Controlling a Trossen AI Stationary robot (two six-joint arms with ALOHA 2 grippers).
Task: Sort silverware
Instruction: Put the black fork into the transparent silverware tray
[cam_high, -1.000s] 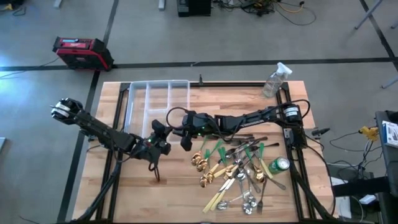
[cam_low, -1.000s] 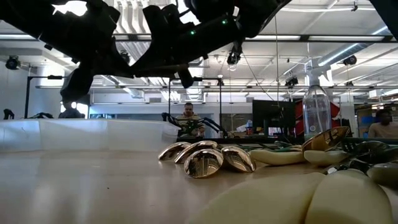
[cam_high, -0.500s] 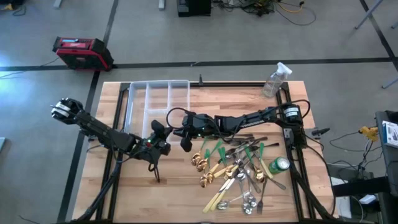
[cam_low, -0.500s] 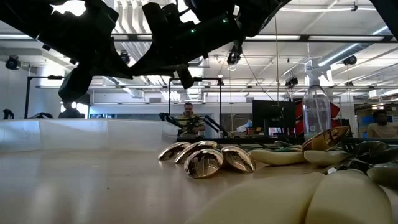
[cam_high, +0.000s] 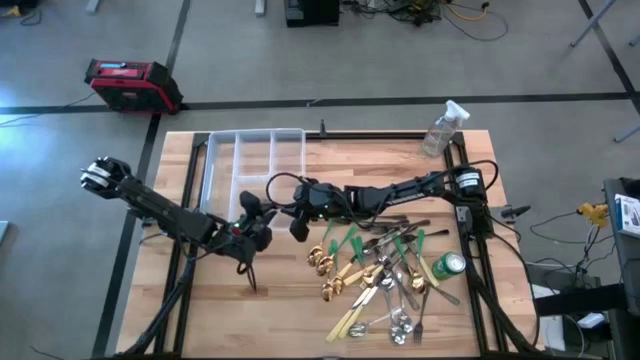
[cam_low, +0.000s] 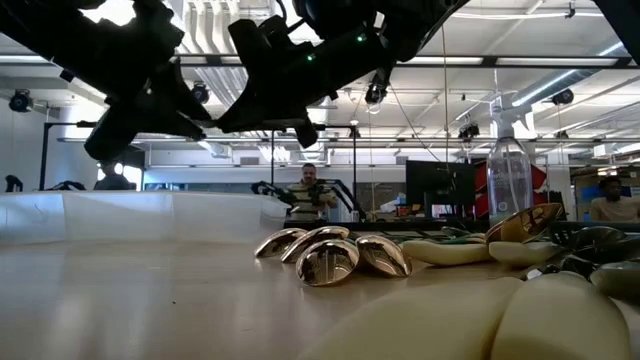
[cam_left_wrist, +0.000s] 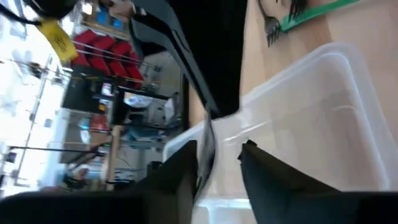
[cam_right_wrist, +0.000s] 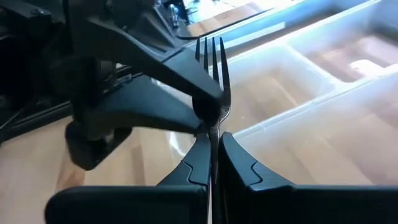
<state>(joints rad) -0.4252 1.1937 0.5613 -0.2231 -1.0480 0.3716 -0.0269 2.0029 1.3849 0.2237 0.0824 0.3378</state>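
The right gripper pinches a metal fork beside the clear tray; the left gripper stands parted around it (handover). Release only over a compartment.

The table's left front part lies bare. The silverware pile and green can fill the right front, the tray the rear left. Both arms cross the middle, seemingly above the tray's near edge.
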